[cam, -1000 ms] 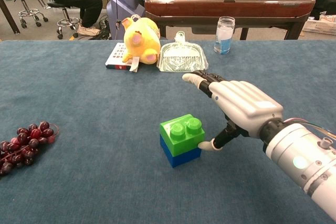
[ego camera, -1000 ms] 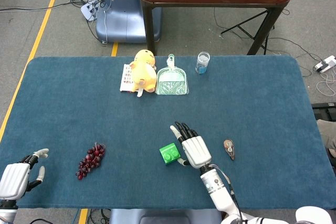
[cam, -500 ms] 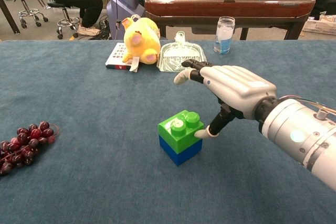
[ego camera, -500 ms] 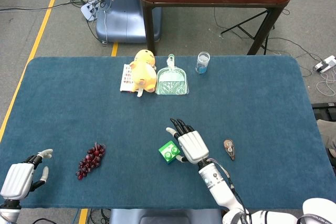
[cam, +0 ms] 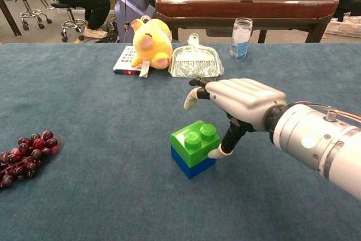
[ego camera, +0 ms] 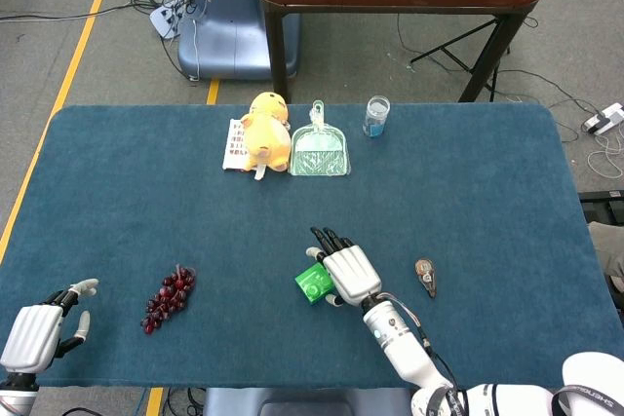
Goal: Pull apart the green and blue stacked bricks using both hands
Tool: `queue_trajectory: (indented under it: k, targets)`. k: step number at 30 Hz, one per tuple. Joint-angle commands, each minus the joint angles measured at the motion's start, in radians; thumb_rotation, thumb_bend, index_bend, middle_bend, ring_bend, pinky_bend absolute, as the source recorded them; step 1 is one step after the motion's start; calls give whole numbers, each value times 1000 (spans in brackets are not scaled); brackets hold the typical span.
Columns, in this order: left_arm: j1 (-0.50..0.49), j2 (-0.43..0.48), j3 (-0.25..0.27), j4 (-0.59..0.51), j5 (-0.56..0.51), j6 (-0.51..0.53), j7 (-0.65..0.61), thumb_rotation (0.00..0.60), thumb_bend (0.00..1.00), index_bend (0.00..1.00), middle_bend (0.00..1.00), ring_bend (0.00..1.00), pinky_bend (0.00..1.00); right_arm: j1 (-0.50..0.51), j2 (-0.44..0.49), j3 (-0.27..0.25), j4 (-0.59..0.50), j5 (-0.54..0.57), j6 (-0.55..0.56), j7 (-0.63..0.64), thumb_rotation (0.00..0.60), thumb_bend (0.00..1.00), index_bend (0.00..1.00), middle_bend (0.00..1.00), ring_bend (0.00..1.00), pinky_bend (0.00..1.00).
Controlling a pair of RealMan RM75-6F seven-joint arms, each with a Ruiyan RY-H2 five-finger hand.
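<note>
Head view: mounted high, facing steeply down and forward; it covers the whole tabletop (ego camera: pixel 468 192) and the floor beyond; chest view: mounted lower, well above tabletop (cam: pixel 84 111) level, facing forward and down, close to the stacked bricks (cam: pixel 194 149); the 2 views share the stacked bricks (ego camera: pixel 313 283), right hand (ego camera: pixel 349 274) (cam: pixel 242 101), grapes (ego camera: pixel 169 298) (cam: pixel 25 153) and the far-edge items.

- The stacked bricks (cam: pixel 193 149) sit near the middle of the table (ego camera: pixel 487 182), one on the other.
- The right hand (cam: pixel 240 103) is just right of them, its thumb touching their side.
- The grapes (ego camera: pixel 170 298) lie well left.
- The left hand (ego camera: pixel 39 320) is at the near left corner.
- The plush toy (ego camera: pixel 266 132), dustpan (ego camera: pixel 320 154) and jar (ego camera: pixel 376 116) line the far side.
</note>
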Motion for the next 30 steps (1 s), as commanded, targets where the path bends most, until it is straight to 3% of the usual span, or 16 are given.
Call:
queue_trajectory:
  k: [1, 9, 20, 30]
  targets:
    - [0, -1, 0, -1, 0, -1, 1, 600, 556, 300, 349, 408, 646, 14, -3, -7, -3, 19, 6, -11, 600, 0, 266, 34, 0, 213]
    - [-1, 0, 3, -14, 5, -1, 3, 600, 556, 306, 349, 408, 645, 44, -15, -14, 0, 81, 19, -20, 600, 50, 313, 34, 0, 211]
    - [0, 2, 10, -30, 10, -5, 5, 600, 556, 307, 349, 408, 646, 76, -30, -21, 6, 156, 36, -8, 600, 236, 463, 68, 0, 193]
    - [-7, 12, 3, -66, -1, -17, -20, 600, 556, 307, 349, 410, 649, 67, 9, -16, -46, 127, 87, 63, 600, 249, 601, 121, 0, 193]
